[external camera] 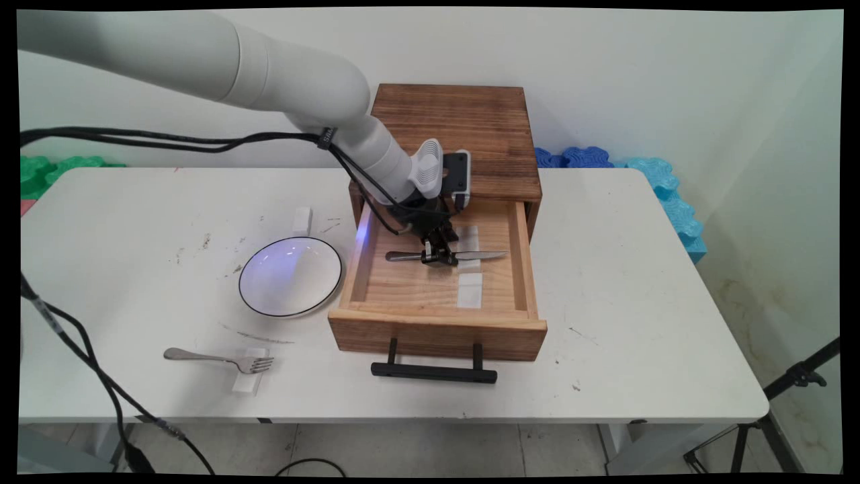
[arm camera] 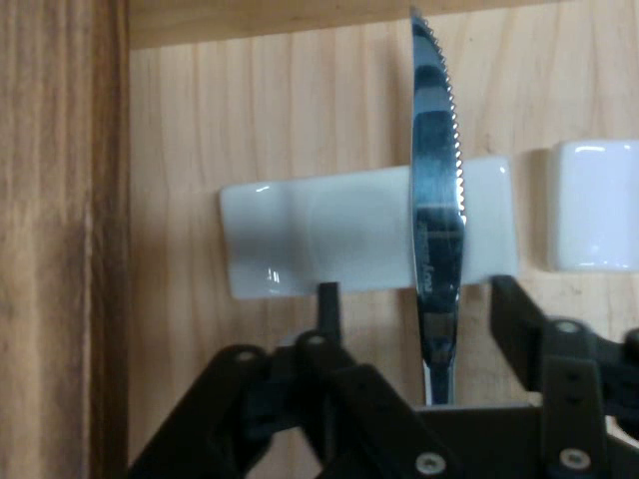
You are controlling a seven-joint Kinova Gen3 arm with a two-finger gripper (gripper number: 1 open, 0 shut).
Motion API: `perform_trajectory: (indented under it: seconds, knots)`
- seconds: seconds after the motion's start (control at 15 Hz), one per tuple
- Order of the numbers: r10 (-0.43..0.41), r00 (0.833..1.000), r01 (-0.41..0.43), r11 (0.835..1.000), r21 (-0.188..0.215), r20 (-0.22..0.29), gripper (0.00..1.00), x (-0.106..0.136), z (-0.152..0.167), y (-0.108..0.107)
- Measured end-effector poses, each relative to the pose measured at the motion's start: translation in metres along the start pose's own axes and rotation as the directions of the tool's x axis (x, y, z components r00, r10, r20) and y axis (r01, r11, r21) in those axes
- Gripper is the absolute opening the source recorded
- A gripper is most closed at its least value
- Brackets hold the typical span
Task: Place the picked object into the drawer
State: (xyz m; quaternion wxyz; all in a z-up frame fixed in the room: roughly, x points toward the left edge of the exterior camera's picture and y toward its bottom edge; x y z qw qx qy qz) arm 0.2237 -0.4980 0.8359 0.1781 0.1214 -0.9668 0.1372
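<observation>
White table against a pale wall, with a wooden drawer box [external camera: 463, 144] at its back and the drawer [external camera: 440, 333] pulled open.

Main view: the gripper [external camera: 437, 256] reaches down into the drawer, closed around a table knife [external camera: 470, 256] lying crosswise; a clear block [external camera: 469, 290] rests nearby. Left of the drawer sit a white plate [external camera: 290, 276] and a fork [external camera: 218, 359]. No writing is readable.
Hand view: the gripper [arm camera: 419, 299] clamps the knife [arm camera: 436, 215], whose serrated blade crosses a white block [arm camera: 319, 239]; engraving there is unreadable.
</observation>
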Motion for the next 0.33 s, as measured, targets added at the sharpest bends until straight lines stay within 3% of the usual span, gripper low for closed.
perform_trajectory:
  seconds: [0.33]
  knots:
    - [0.004,1.0,-0.004,1.0,0.001,-0.009,1.0,0.0008,0.0026,0.0005]
